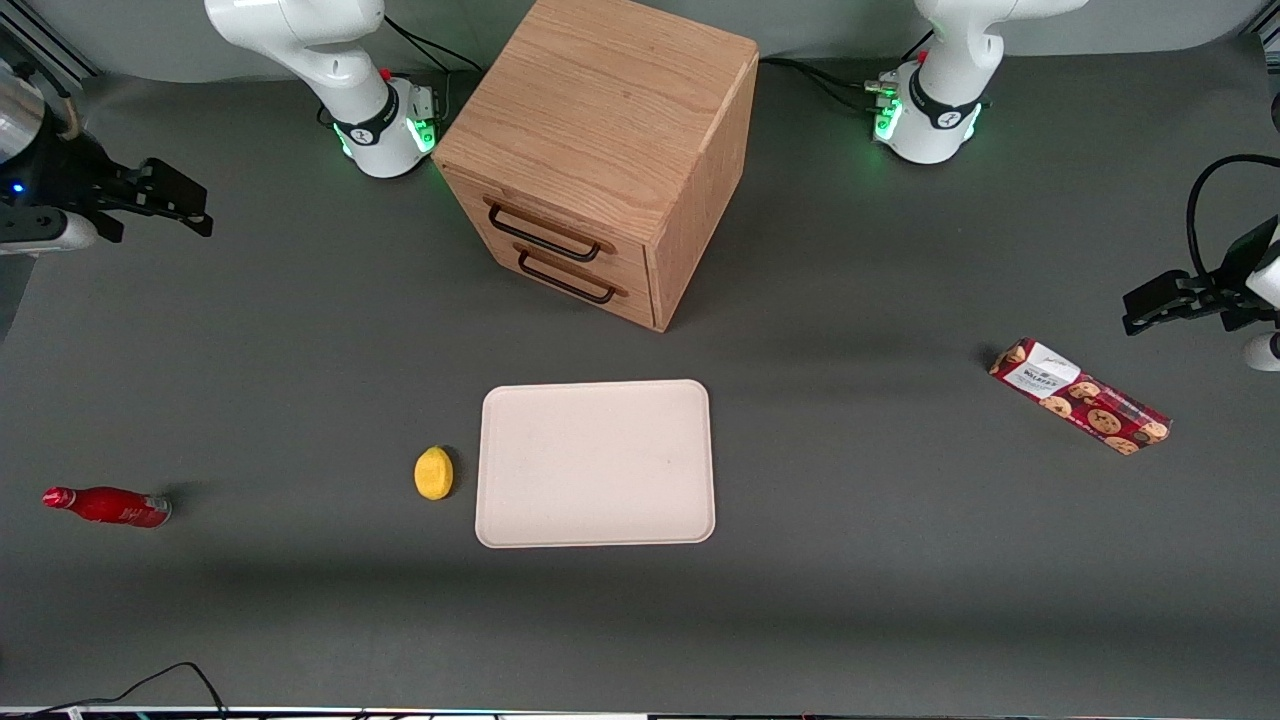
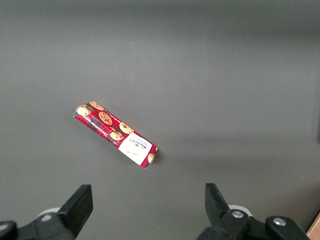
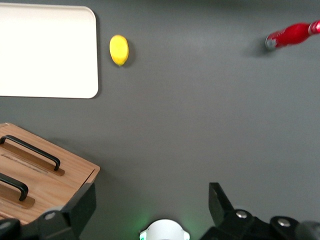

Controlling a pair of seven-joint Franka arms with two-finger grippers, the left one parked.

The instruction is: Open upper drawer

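The oak cabinet stands on the table between the two arm bases. Its upper drawer is shut flush, with a thin black bar handle across its front. The lower drawer sits shut beneath it. My right gripper hangs open and holds nothing, well off toward the working arm's end of the table and apart from the cabinet. In the right wrist view the open gripper is over bare table, with the upper drawer's handle beside one finger.
A cream tray lies in front of the cabinet, nearer the front camera, with a yellow lemon beside it. A red bottle lies toward the working arm's end. A red cookie packet lies toward the parked arm's end.
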